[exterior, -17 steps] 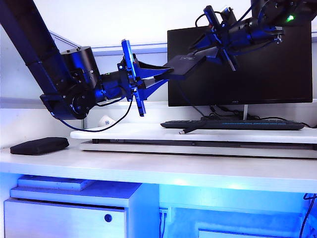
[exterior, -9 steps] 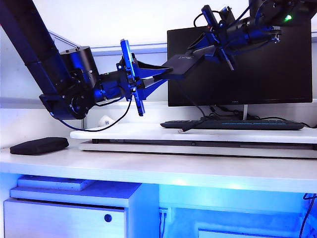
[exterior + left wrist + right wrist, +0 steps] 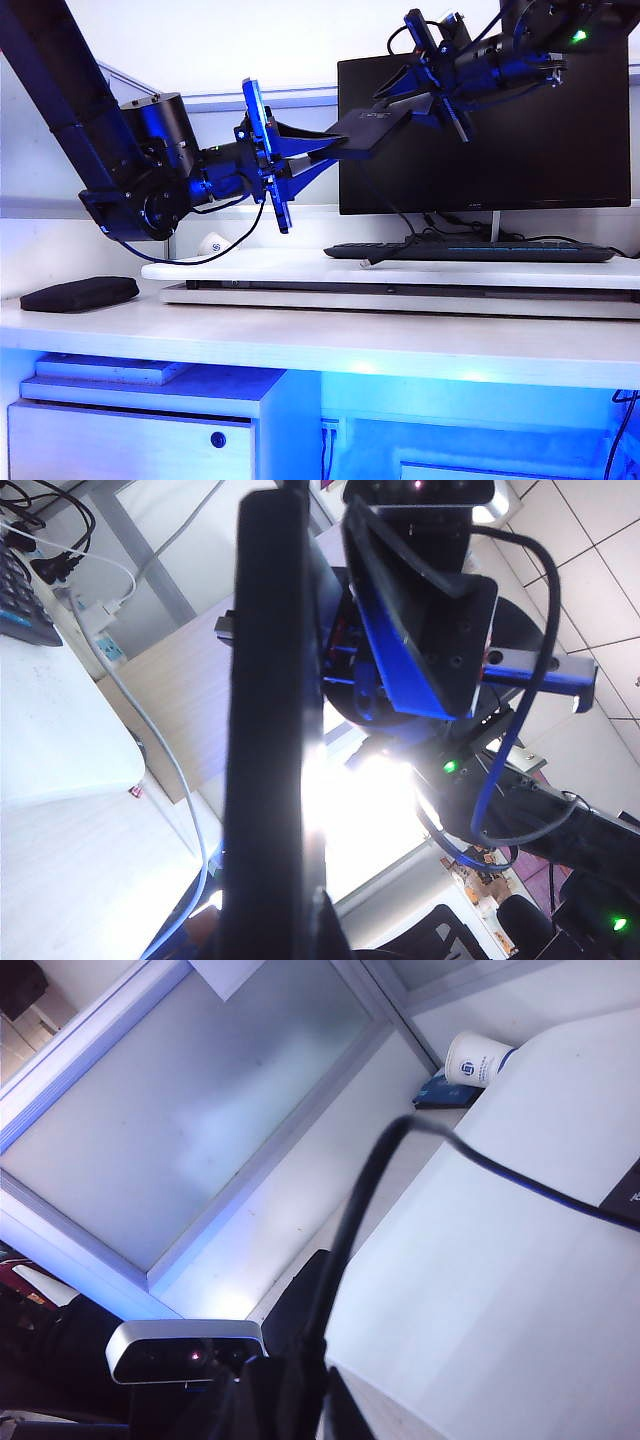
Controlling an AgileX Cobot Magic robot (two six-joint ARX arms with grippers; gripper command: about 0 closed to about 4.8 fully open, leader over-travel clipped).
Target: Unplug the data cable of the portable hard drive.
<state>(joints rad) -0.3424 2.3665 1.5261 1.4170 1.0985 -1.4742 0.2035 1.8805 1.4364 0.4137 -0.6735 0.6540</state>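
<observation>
A glossy black monitor [image 3: 485, 130] filled the exterior view's upper right. Before it, the left gripper [image 3: 335, 145] was clamped on the flat, smooth portable hard drive [image 3: 368, 133]. The thin data cable [image 3: 385, 205] dangled below. The right gripper [image 3: 425, 95] sat beside the drive's upper corner; its opening couldn't be told.

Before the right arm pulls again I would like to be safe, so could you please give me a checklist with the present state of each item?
1. Left gripper fingers shut on the portable hard drive, held in the air in front of the monitor: ok.
2. Right gripper at the drive's upper right end: ok.
3. Right fingers closed on the plug: cannot tell, as the right wrist view shows only cord.
4. Plug seated in the drive: cannot tell, hidden.
5. Data cable slack, hanging down to the white board by the keyboard: ok.
</observation>
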